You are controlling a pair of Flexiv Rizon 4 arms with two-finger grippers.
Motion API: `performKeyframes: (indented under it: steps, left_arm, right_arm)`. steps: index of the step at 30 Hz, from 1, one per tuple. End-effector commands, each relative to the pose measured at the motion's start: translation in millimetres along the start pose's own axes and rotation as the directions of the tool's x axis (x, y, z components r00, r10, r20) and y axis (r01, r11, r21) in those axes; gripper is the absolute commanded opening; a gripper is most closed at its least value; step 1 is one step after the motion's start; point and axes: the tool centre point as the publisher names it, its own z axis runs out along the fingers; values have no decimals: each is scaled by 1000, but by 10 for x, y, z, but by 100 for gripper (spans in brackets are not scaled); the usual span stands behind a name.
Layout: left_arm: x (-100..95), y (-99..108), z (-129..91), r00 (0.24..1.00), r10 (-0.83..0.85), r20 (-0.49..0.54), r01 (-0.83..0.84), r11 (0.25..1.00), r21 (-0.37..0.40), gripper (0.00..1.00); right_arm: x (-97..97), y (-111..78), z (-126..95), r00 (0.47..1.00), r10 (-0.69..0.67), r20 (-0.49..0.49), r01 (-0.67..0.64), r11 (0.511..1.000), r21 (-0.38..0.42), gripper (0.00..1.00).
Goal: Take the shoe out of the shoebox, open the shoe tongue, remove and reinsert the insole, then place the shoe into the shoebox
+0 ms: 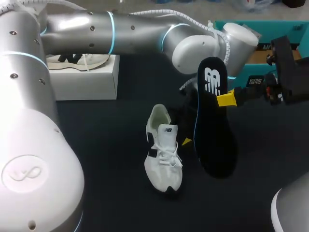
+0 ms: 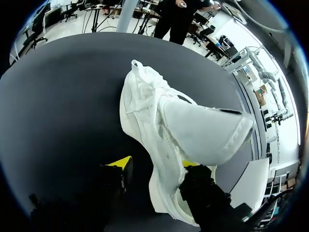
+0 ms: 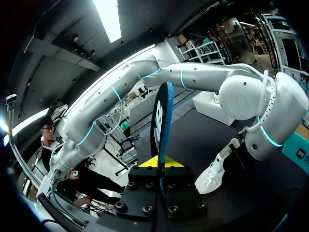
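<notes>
The white sneaker point(image 1: 164, 154) lies out of the teal shoebox point(image 1: 256, 67), between the parted fingers of the left gripper point(image 2: 157, 164). The right gripper point(image 1: 226, 99) is clamped on the removed black insole point(image 1: 212, 130). Reinserting and boxing likely remain.

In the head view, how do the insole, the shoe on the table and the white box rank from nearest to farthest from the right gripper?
1. The insole, held upright in the right gripper.
2. The shoe, on the table toward the left.
3. The white box, at the table's far left.
</notes>
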Motion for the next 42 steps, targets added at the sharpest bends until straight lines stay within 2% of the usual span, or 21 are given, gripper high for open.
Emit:
performKeyframes:
  steps: [1,10,19,27,31,33,42]
  left_arm:
    - [244,-186,-128,994,6,112,4,996,-85,100]
    - [414,-192,-483,968,41,248,12,978,-208,100]
    - [577,-191,-879,936,101,337,19,942,-335,100]
    - [727,-181,-1136,886,197,419,10,896,-444,100]
    - [840,-169,-1212,843,328,426,-74,855,-513,100]
    - [886,-138,-1244,788,492,369,-243,800,-548,100]
    - [886,-138,-1244,788,492,369,-243,800,-548,100]
  right_arm:
    - [-24,32,33,1000,1,-2,-1,1000,6,0]
    - [-24,32,33,1000,1,-2,-1,1000,6,0]
    - [-24,32,33,1000,1,-2,-1,1000,6,0]
    - [-24,32,33,1000,1,-2,-1,1000,6,0]
    - [-24,32,33,1000,1,-2,-1,1000,6,0]
    - [-24,32,33,1000,1,-2,-1,1000,6,0]
    - [-24,32,33,1000,1,-2,-1,1000,6,0]
